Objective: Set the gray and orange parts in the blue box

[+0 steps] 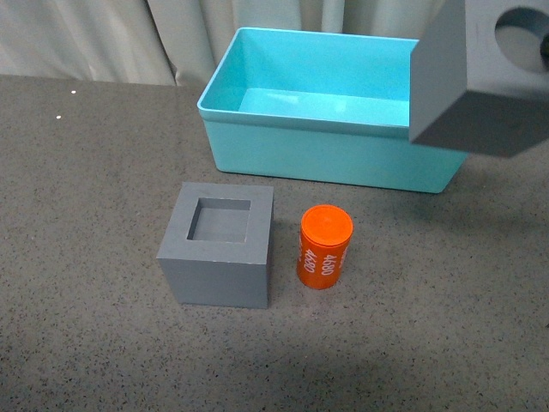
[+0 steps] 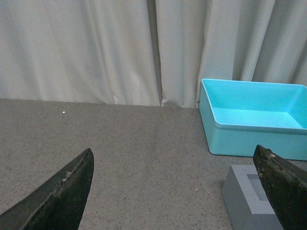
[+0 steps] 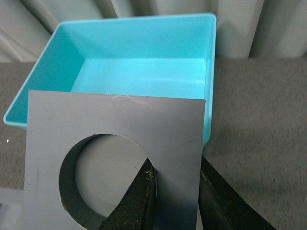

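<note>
A gray cube with a round recess (image 1: 480,77) hangs tilted in the air over the right end of the blue box (image 1: 326,159). My right gripper (image 3: 176,167) is shut on this cube (image 3: 110,120), one finger inside the round recess and the other against the outer side. The blue box (image 3: 62,52) lies just beyond it and holds nothing. A gray cube with a square recess (image 1: 219,249) stands on the table in front of the box, with the orange cylinder (image 1: 325,245) upright beside it. My left gripper (image 2: 173,152) is open and high, near the square-recess cube (image 2: 244,191).
The table (image 1: 86,257) is dark gray and speckled. A pale curtain (image 1: 103,34) hangs right behind the box. The blue box (image 2: 240,139) stands at the far edge of the table against that curtain.
</note>
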Controlling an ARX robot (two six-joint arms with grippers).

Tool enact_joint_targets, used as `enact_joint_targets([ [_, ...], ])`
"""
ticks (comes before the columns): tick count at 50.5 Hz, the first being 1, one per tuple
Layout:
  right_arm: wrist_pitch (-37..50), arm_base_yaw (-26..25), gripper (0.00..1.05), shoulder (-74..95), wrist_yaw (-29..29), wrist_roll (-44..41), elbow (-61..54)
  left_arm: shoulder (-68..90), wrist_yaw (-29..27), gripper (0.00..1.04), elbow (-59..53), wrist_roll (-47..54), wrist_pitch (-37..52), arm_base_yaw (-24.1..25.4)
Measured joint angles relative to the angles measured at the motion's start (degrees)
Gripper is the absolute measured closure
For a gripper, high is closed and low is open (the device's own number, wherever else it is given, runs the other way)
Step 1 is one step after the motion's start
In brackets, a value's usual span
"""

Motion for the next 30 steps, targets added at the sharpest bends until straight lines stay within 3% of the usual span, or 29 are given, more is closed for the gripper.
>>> enact_joint_targets([
  [11, 2.5, -0.2, 0.87, 11.9, 0.6, -0.7, 10.7, 0.0, 0.0, 0.07, 0.0, 0.0, 0.0, 0.0],
  [30, 2.9, 0.6, 0.87, 24.2, 2.7, -0.9, 19.4, 0.0, 0.0, 0.07, 0.0, 0.0, 0.0, 0.0],
])
